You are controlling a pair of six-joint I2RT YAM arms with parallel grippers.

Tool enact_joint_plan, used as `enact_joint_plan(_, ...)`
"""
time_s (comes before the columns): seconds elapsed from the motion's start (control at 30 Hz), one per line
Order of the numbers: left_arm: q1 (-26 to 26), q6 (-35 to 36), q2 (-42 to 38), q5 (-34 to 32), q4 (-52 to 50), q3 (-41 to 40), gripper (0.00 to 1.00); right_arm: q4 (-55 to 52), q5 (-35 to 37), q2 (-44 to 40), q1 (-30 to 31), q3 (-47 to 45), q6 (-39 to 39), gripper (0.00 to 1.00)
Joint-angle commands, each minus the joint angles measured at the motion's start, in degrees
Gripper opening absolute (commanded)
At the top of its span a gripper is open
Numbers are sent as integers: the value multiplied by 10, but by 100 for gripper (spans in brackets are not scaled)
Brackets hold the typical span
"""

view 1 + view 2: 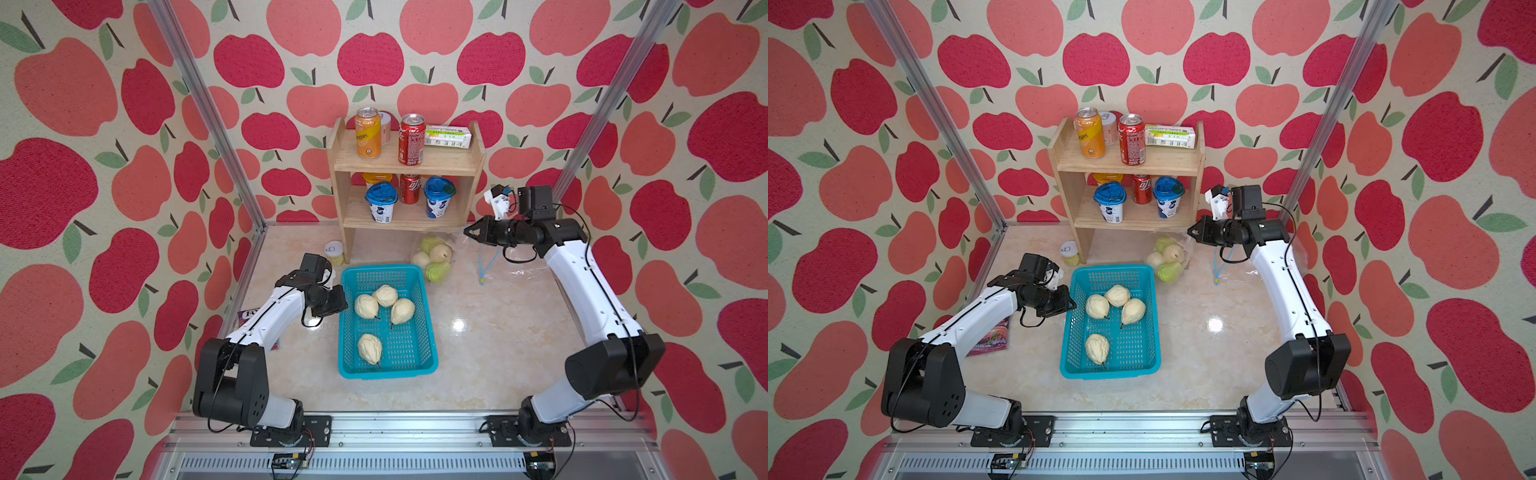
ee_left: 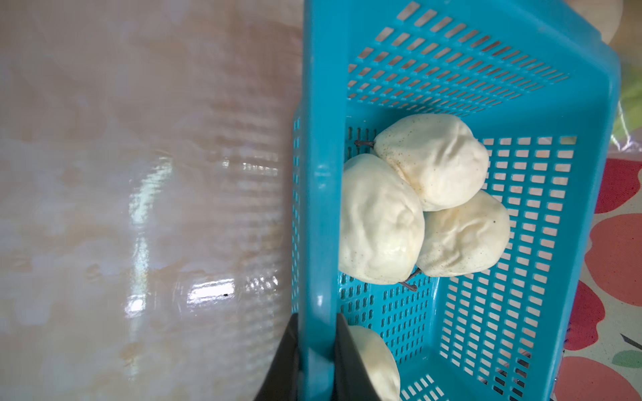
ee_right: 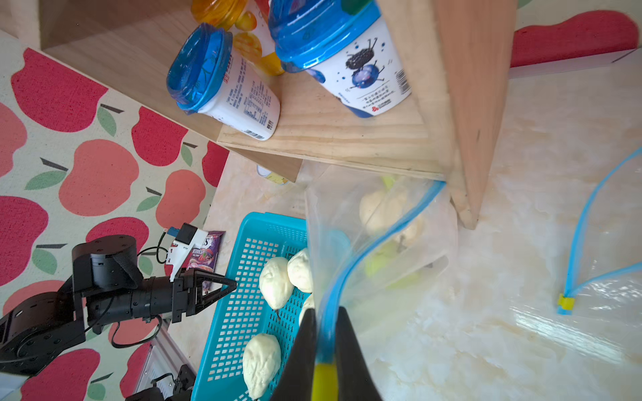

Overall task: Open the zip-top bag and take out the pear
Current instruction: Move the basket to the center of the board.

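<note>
Clear zip-top bag, blue zip strip, beside shelf foot; pale, green pears inside.

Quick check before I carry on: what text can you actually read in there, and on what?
"ppes" (partly hidden): orange can, top shelf.
"BERRIES": purple pouch, seen in the right wrist view.
Red cans, carton, yogurt cups: print too small or blurred to read.
Jar lid: one mark, unclear.
</note>
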Motion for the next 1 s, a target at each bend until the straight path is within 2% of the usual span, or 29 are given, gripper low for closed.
enact_joint_plan(0.0,-4,12,26,-30,20,42,0,-19,12,-51,-18,9,-24,0)
enact_joint_plan(0.27,-26,17,104,-34,35,114,0,2,49,-117,-52,-32,-1,0)
enact_joint_plan(0.5,-36,40,181,-57,9,189,0,-11,41,-131,-67,-53,-7,0)
enact_joint_plan(0.67,-35,56,204,-70,4,217,5,-12,40,-140,-79,-68,-11,0)
enact_joint_plan(0.9,-12,70,215,-85,-18,255,5,-8,31,-137,-99,-86,-18,0)
enact_joint_plan(0.97,-5,74,214,-81,-20,261,11,-5,28,-136,-100,-89,-20,0)
